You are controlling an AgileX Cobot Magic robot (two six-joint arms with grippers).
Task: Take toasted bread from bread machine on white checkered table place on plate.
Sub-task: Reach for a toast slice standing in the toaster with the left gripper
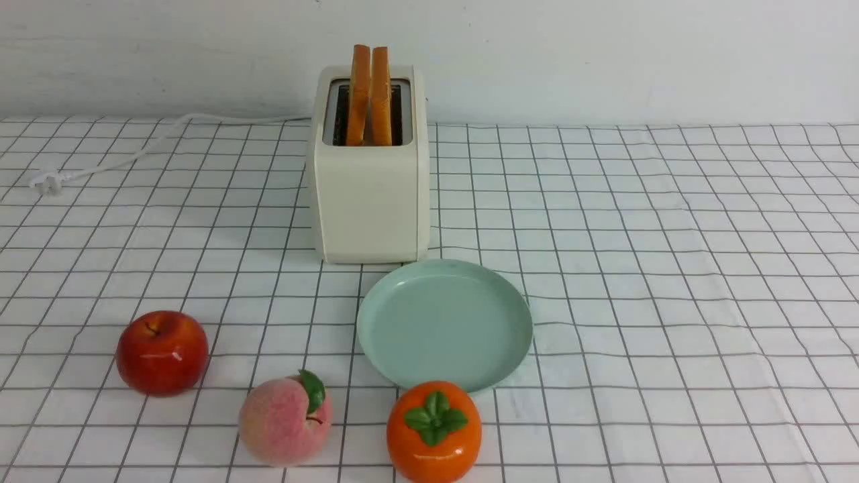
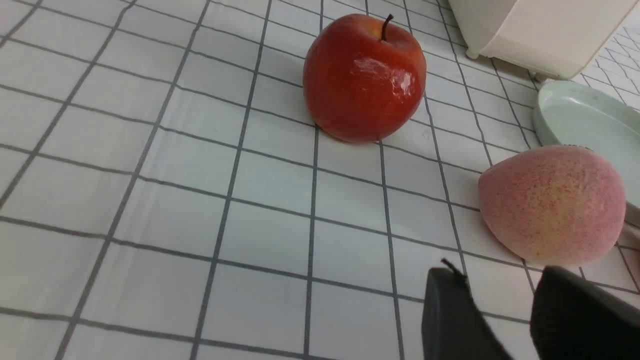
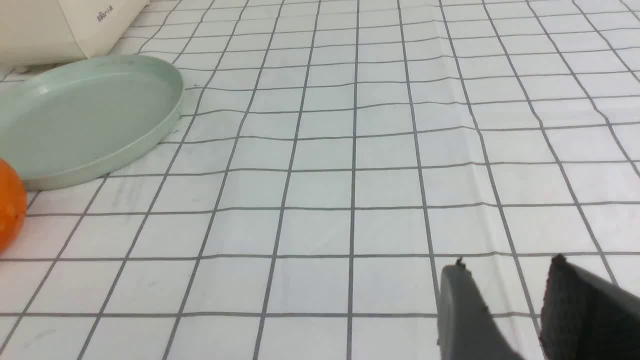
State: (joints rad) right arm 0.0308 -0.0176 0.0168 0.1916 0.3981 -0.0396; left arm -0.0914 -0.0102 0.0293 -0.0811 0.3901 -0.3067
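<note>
**Table stock: two slices in the toaster, plate bare**

- White checkered table (image 1: 671, 268): white cloth with a thin black grid, slightly wrinkled, carrying every item below.
- Bread machine (image 1: 369, 201): cream-white, boxy, at the far middle of the cloth near the wall.
- Plate (image 1: 443, 322): pale mint-green, round and shallow, just in front of the bread machine and a little to the right, with nothing on it.
- Fruit, in a row along the near side: red apple (image 1: 162, 352) on the left, pink peach (image 1: 285, 419) in the middle, and orange persimmon (image 1: 433, 436), which overlaps the plate's near rim in the front view.
- Toasted bread (image 1: 381, 100): two slices standing on edge side by side, one per slot, their upper halves above the bread machine's top.
- Power cord (image 1: 241, 120): white, trailing left to a plug (image 1: 45, 185) lying on the cloth.
- Left gripper (image 2: 500, 280): low over the cloth near the peach, jaws parted and empty.
- Right gripper (image 3: 507, 270): over bare cloth, well right of the plate — jaws likewise parted, holding nothing.
</note>
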